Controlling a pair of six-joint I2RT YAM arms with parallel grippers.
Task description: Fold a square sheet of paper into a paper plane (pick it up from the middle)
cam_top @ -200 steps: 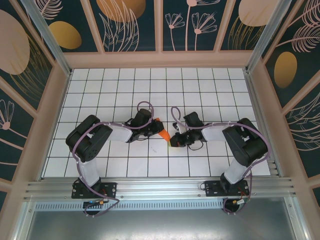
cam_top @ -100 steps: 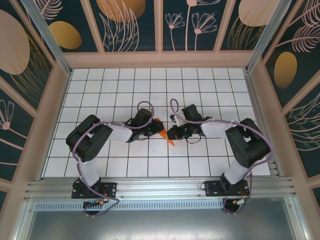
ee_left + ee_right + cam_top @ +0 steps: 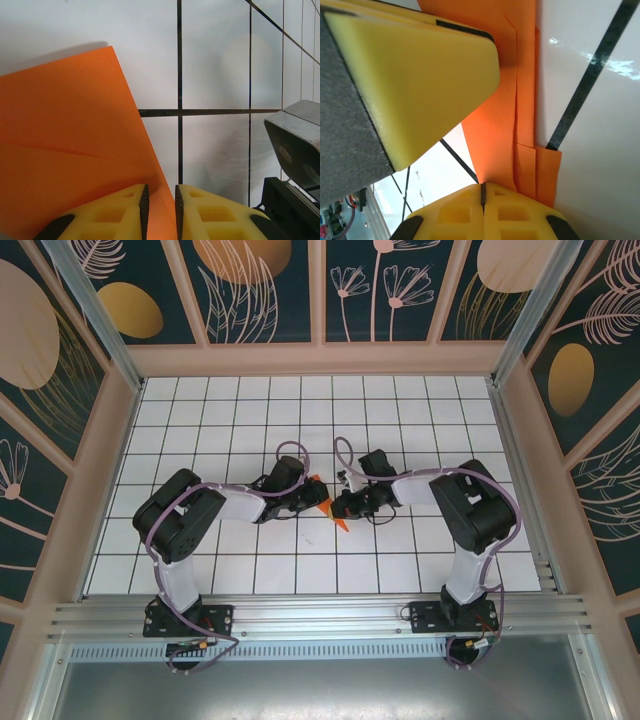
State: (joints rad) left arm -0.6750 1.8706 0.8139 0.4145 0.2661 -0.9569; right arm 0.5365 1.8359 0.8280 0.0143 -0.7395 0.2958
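The orange paper [image 3: 338, 522], folded into a narrow pointed shape with layered flaps [image 3: 520, 75], lies low over the white grid table between the two grippers. My left gripper [image 3: 308, 498] is slightly open at its edge, and the paper [image 3: 65, 140] runs between the yellow fingers [image 3: 120, 210] at the left gripper's tips [image 3: 160, 187]. My right gripper [image 3: 346, 507] comes from the other side with its pads pressed together [image 3: 482, 185]. Its tips sit right at the paper's edge; whether they pinch it I cannot tell. One of the left gripper's fingers [image 3: 420, 75] looms close beside it.
White tiled table [image 3: 230, 420] with black grid lines, walled by patterned panels at the back and sides. The right arm's grey body [image 3: 295, 145] stands close beside the left fingers. Both arms' bases sit on the metal rail [image 3: 320, 615] at the near edge.
The right gripper has moved left and a little away from the near edge, up against the paper beside the left gripper. The left gripper has kept still with the paper.
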